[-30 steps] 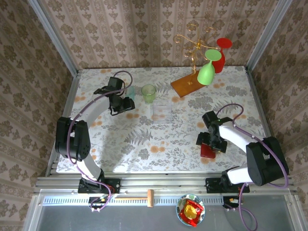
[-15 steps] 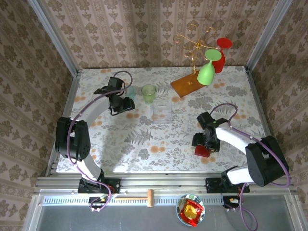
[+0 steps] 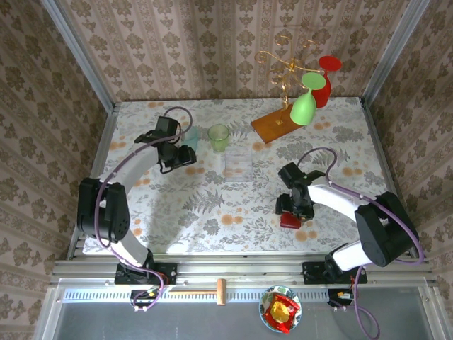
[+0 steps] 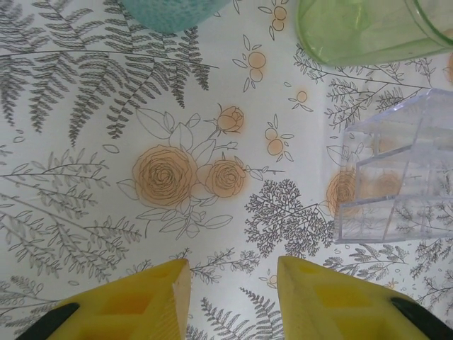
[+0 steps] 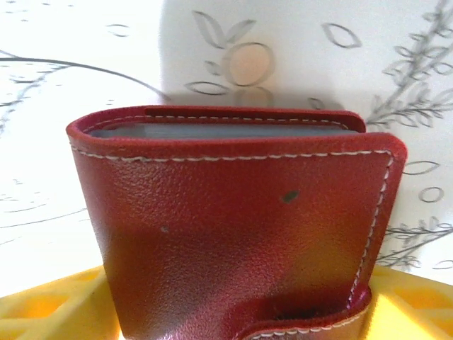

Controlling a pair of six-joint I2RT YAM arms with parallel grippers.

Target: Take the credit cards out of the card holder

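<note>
Closed card holder (image 5: 233,227) of grainy red leather with pale stitching, flat on the floral tablecloth (image 4: 85,212) near right, right gripper (image 3: 291,210) angled down over it, yellow pads (image 5: 42,308) pressing both sides, left gripper (image 4: 230,297) far left, jaws partly parted, empty, near a translucent green cup (image 4: 361,28)

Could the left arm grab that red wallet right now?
Probably not. The card holder lies far over on the right with the right hand directly over it, while the left hand is well away beside the teal cup.
</note>
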